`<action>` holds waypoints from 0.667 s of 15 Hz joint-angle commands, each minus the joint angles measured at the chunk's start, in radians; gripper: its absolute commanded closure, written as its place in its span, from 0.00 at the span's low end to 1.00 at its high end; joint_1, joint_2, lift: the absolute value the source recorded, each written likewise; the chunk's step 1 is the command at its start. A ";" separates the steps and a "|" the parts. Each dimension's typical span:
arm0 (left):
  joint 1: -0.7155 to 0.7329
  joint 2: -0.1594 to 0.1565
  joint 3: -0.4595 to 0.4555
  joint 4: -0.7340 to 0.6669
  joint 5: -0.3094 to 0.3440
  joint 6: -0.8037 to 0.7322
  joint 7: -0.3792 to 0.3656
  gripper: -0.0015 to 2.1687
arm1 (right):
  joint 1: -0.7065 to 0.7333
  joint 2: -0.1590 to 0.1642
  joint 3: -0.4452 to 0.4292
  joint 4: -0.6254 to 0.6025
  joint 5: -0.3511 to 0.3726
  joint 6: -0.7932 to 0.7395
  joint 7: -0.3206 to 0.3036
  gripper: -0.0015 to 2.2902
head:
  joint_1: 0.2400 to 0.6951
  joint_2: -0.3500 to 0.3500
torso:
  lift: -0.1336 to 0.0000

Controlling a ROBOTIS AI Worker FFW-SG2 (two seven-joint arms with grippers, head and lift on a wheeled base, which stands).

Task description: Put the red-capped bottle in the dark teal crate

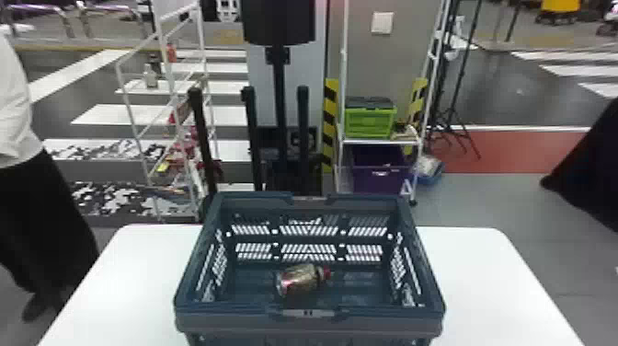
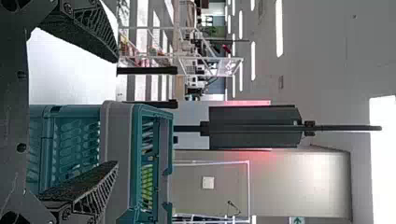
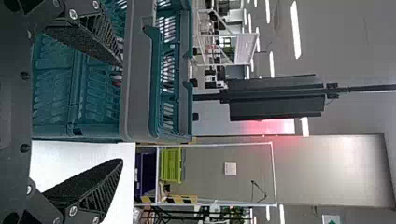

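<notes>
Resting on the white tabletop, the dark teal crate holds the red-capped bottle

A white rack stands behind; the bottle lies on its side, apart from the left gripper and right gripper, both having fingers spread; tabletop extends past both crate sides.

White bench, grey floor with a red patch, white stripes beyond, grey wall bearing a square white plate, white rack holding a green box above a purple box, bright strip lights overhead
</notes>
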 commanded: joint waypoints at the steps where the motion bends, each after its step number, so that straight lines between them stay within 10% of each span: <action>1: 0.005 -0.004 0.000 0.012 0.000 -0.028 0.000 0.05 | 0.002 0.001 0.000 0.000 0.000 0.000 0.000 0.07 | 0.57 0.50 | 1.00; 10: 0.006 -0.004 -0.018 0.031 -0.046 -0.059 0.031 0.05 | 0.005 0.001 -0.001 -0.001 -0.004 0.012 0.000 0.07 | 0.57 0.50 | 1.00</action>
